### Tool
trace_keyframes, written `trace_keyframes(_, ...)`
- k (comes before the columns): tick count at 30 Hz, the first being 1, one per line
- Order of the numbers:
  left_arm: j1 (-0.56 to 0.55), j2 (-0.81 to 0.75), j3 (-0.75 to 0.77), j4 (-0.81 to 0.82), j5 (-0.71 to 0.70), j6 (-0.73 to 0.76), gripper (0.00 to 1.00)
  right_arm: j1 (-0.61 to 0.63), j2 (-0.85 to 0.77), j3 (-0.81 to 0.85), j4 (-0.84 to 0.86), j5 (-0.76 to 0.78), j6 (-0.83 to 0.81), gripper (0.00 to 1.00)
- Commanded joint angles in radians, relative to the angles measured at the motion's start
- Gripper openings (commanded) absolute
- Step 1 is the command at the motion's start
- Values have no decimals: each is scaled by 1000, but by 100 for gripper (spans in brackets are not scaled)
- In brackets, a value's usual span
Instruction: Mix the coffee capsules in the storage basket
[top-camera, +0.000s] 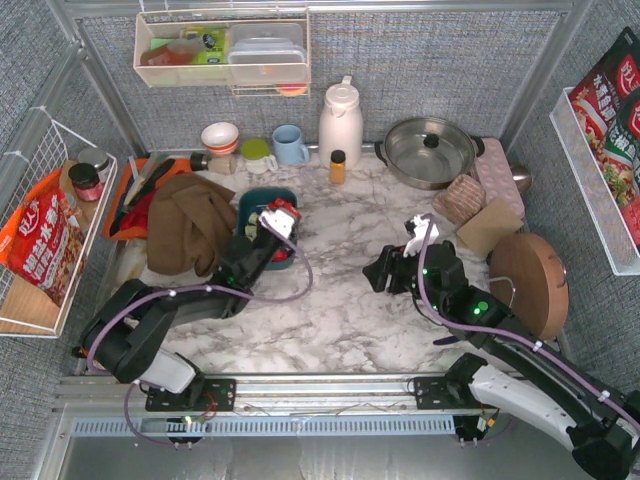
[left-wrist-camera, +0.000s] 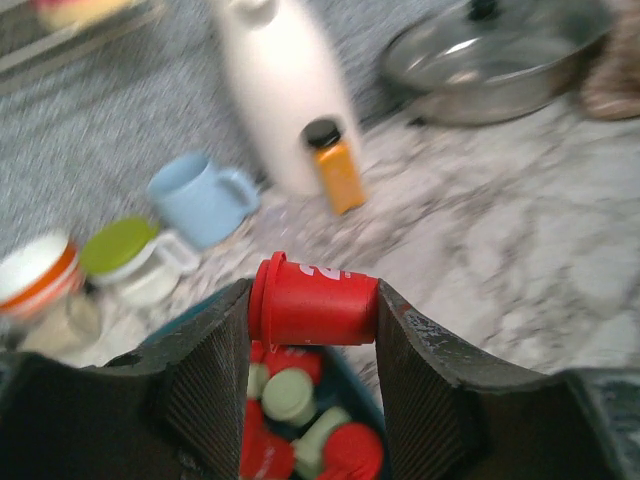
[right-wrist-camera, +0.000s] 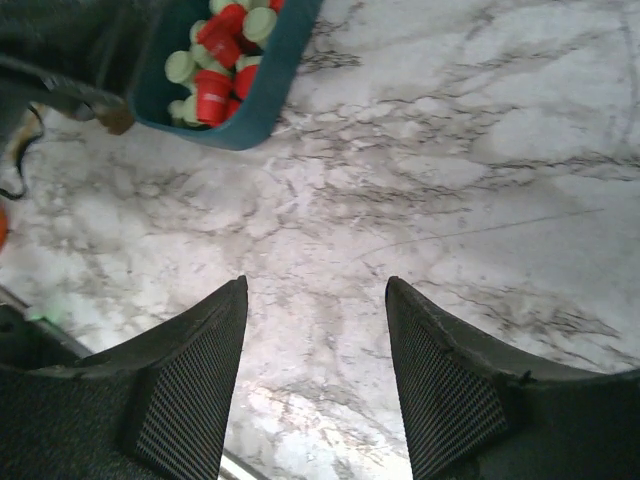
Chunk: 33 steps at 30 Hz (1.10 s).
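The dark teal storage basket (top-camera: 255, 204) sits left of centre on the marble top; it also shows in the right wrist view (right-wrist-camera: 262, 98). Red and mint green coffee capsules (right-wrist-camera: 215, 55) fill it, and they show under my left jaws (left-wrist-camera: 300, 410). My left gripper (left-wrist-camera: 313, 305) is shut on a red capsule (left-wrist-camera: 315, 300), held sideways above the basket; in the top view it hangs over the basket (top-camera: 281, 215). My right gripper (right-wrist-camera: 315, 300) is open and empty above bare marble, to the right of the basket (top-camera: 385, 268).
A brown cloth (top-camera: 190, 225) lies against the basket's left side, by an orange tray (top-camera: 125, 205). Behind stand a small amber bottle (top-camera: 338, 166), white jug (top-camera: 340, 122), blue mug (top-camera: 290, 145) and steel pot (top-camera: 430, 150). A round wooden board (top-camera: 530, 285) lies at the right.
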Motion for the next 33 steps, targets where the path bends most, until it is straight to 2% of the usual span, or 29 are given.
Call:
trace_keyframes(1, 107, 10, 64, -270, -89, -157, 42, -1, 8, -2, -43, 105, -53, 61)
trace_keyframes(5, 199, 100, 151, -314, -37, -214, 42, -1, 30, -2, -57, 135, -66, 61)
trace_keyframes(10, 266, 242, 255, -327, -59, -256, 46, 0, 26, 8, -88, 141, -87, 61)
trace_keyframes(15, 292, 311, 321, -322, -128, -263, 69, 0, 4, -3, -106, 178, -127, 62)
trace_keyframes(19, 291, 294, 321, -306, -160, -254, 98, -2, 16, -24, -97, 226, -157, 63)
trace_keyframes(21, 293, 270, 312, -310, -169, -247, 99, -5, 30, -35, -83, 254, -164, 68)
trace_keyframes(26, 293, 180, 238, -306, -222, -235, 99, -12, 67, -40, -50, 361, -183, 73)
trace_keyframes(28, 292, 130, 186, -293, -218, -236, 99, -18, 77, -55, -11, 464, -214, 78)
trace_keyframes(30, 292, 77, 134, -273, -199, -250, 99, -29, 91, -78, 66, 615, -270, 87)
trace_keyframes(33, 291, -12, 57, -268, -185, -277, 99, -54, 121, -157, 253, 787, -416, 98)
